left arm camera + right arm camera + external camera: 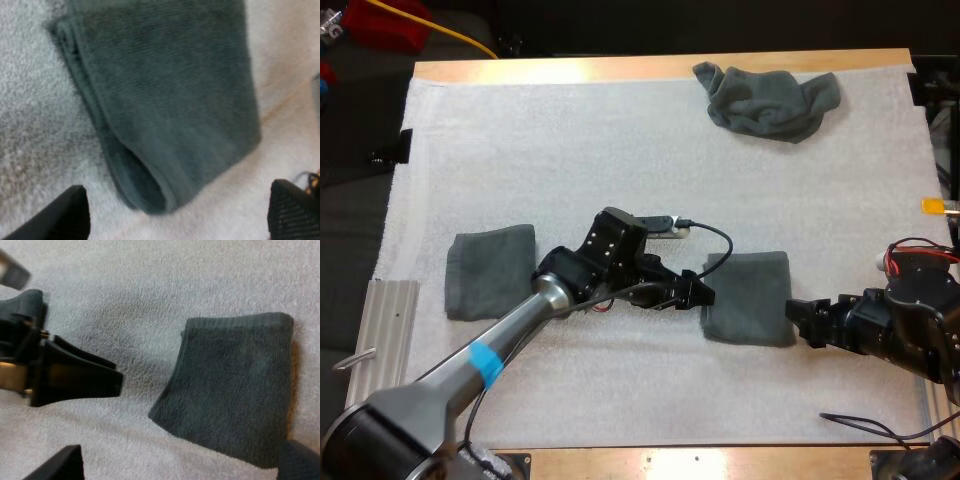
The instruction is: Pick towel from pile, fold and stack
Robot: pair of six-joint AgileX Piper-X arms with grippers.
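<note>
**Two towels folded, one in a heap, stacking yet to come**

A folded dark grey-green terry towel [748, 297] lies flat on the white looped-pile mat [620, 150] that covers the wooden tabletop [650, 68], right of the mat's middle and between the two arms. The left tool [703, 291] sits at its left edge. In the left wrist view its black fingers [60, 215] stand spread apart, clear of the cloth just ahead of them. The right tool [798, 318] is at the towel's right edge, likewise spread, its fingers [55, 466] empty.

A second folded grey-green towel [490, 270] rests well apart on the mat's left side; how many layers it holds I cannot tell. A crumpled grey-green towel [765, 100] sits in a heap near the far right corner.

By my reading, the folding of the middle towel is done or nearly so. It has yet to be set on the left one, and the heap has yet to be handled.

The folded towel is a soft, thick, ribbed pile, roughly square, with a rounded fold along one side and layered hems showing at one end. The mat is pale and nubbly; the heap is lumpy, with loose corners hanging out.
</note>
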